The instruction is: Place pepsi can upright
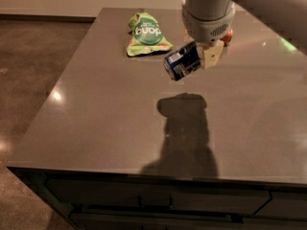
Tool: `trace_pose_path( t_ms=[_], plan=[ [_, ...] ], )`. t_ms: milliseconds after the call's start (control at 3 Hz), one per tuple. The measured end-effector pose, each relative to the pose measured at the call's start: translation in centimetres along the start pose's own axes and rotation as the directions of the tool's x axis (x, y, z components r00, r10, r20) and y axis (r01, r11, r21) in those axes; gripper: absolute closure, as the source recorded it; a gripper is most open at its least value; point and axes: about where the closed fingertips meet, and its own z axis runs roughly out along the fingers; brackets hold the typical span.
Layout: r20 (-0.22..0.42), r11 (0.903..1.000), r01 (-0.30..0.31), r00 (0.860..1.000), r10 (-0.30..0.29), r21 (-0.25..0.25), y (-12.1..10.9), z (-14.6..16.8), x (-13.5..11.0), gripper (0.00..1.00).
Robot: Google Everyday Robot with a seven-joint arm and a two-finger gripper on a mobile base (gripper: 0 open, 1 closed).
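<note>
Pepsi can (pixel 180 64), a dark blue aluminium cylinder with white markings, hangs tilted in the air over the far middle of the table (pixel 96 109), pinched in the gripper (pixel 197 59). A beige finger (pixel 211 56) presses its right side, below the arm's rounded grey wrist. A soft shadow (pixel 184 128) lies on the smooth, glossy grey tabletop, nearer than the can. A crumpled green snack bag (pixel 145 32) lies flat to the far left of the can. Just a sliver of a red can (pixel 228 35) shows behind the wrist, at far right.
</note>
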Motion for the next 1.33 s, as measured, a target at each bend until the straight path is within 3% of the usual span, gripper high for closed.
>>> trace_pose_path(
  t_ms=[333, 667, 1000, 1333],
  plan=[
    [-0.057, 0.9957, 0.089, 0.995, -0.087, 0.028, 0.9, -0.4, 1.1, 1.00],
    [-0.058, 0.9956, 0.089, 0.994, -0.087, 0.029, 0.9, -0.4, 1.2, 1.00],
    [-0.061, 0.9894, 0.134, 0.990, -0.130, 0.057, 0.4, -0.7, 2.0, 1.00],
    [-0.054, 0.9617, 0.238, 0.971, -0.233, 0.135, -0.6, -0.9, 2.9, 1.00]
  ],
)
